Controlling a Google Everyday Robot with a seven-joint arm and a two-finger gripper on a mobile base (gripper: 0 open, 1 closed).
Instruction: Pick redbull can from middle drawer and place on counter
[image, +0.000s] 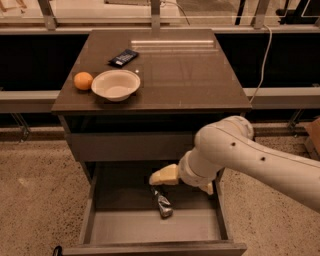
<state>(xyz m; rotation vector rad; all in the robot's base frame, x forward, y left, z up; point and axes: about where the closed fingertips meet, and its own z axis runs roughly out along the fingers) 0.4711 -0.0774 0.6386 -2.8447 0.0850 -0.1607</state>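
The redbull can (162, 203) lies on its side on the grey floor of the middle drawer (125, 229), which is pulled out. The can is near the middle of the drawer, a little toward the back, with its long side running from back to front. Its surface is shiny silver and dark, but the print on it is too small to read. The flat dark packet (123, 58) on the table (190, 75) also has a light mark that is not readable.

The gripper (165, 176), cream in colour, is inside the drawer opening, just above the rear end of the can. Its jaws are wide apart, but I cannot tell if it touches the can. The thick white arm (250, 160) comes in from the right side.

The table top is dark brown and glossy, with a bright reflection near its back edge. On its left part a white bowl (116, 84) stands just beside an orange (83, 80), with the packet behind them. The drawer front (130, 146) under the top is closed. The floor (35, 200) is pale and speckled. A thin cable (262, 60) hangs down behind the table at the right.
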